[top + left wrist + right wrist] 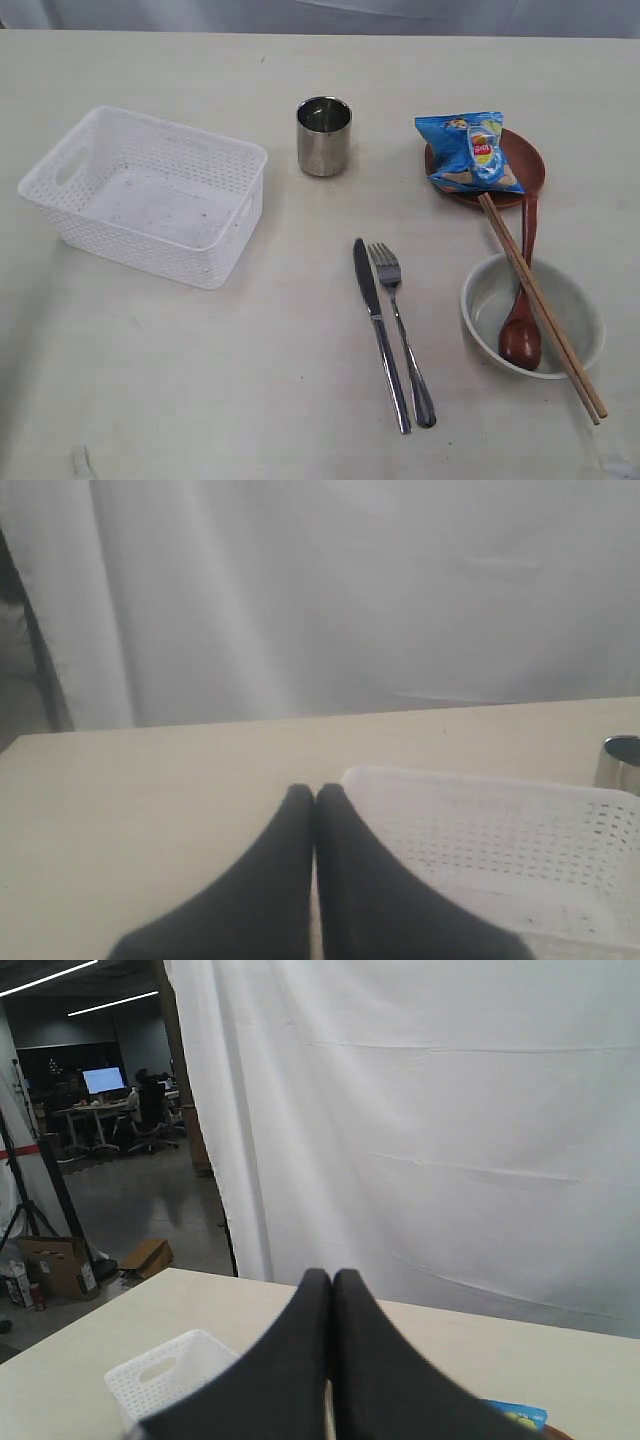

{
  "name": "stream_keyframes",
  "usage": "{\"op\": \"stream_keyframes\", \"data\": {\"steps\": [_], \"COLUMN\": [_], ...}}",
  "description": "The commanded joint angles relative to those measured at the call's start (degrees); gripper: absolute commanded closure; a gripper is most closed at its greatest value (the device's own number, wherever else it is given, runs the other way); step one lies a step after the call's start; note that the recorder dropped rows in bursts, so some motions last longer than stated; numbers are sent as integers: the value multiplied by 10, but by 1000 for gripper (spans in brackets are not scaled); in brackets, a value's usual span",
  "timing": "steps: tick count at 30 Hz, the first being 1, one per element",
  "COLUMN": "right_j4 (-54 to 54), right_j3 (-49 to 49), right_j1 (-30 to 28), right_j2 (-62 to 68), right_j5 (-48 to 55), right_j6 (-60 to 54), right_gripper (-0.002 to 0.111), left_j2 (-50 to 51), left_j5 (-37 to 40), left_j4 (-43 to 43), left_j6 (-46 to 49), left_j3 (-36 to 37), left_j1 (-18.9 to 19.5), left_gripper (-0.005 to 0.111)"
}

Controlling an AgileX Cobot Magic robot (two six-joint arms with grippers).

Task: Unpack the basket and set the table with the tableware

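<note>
The basket [170, 262] is seen empty on the left part of the table [200, 400], so the unpacking is judged to be done. The tableware is laid out to its right. One steel cup [323, 137] is stood upright just beyond the basket's far corner. One knife [378, 325] and one fork [400, 320] are laid side by side in the middle. One brown plate [530, 165] is set at the far right, and one pale bowl [480, 300] is placed on the near side of it. One wooden spoon [522, 335] is rested with its head in the bowl, and two chopsticks [540, 305] are laid across the bowl, their far ends touching the plate. One blue snack bag [470, 152] is laid on the plate. Little is judged to be left, save perhaps straightening the pieces. The left gripper [315, 795] is seen pressed shut with nothing held, up clear of the basket; the right gripper [332, 1278] is likewise closed and empty, raised above the table.
</note>
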Motion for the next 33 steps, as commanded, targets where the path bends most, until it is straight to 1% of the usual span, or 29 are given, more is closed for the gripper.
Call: {"op": "stream_keyframes", "data": {"steps": [1, 2, 6, 12, 17, 19, 21, 22, 33], "right_j4": [-3, -3, -3, -3, -3, -3, -3, -3, -3], "right_j3": [-3, -3, -3, -3, -3, -3, -3, -3, -3], "right_j1": [-3, -3, -3, -3, -3, -3, -3, -3, -3], "right_j2": [-2, -2, -2, -2, -2, -2, -2, -2, -2], "right_j5": [0, 0, 0, 0, 0, 0, 0, 0, 0], "right_j6": [0, 0, 0, 0, 0, 0, 0, 0, 0], "right_gripper": [108, 108, 108, 108, 108, 108, 108, 108, 108], "left_j2": [-2, -2, -2, -2, -2, -2, -2, -2, -2], "left_j5": [4, 12, 105, 105, 105, 105, 105, 105, 105], "left_j4": [0, 0, -2, -3, -4, -38, -107, -122, -111], "left_j6": [40, 50, 62, 12, 11, -2, -37, -39, -39], "left_j3": [3, 3, 3, 3, 3, 3, 3, 3, 3], "left_j1": [3, 3, 3, 3, 3, 3, 3, 3, 3], "left_gripper": [107, 107, 107, 107, 107, 107, 107, 107, 107]}}
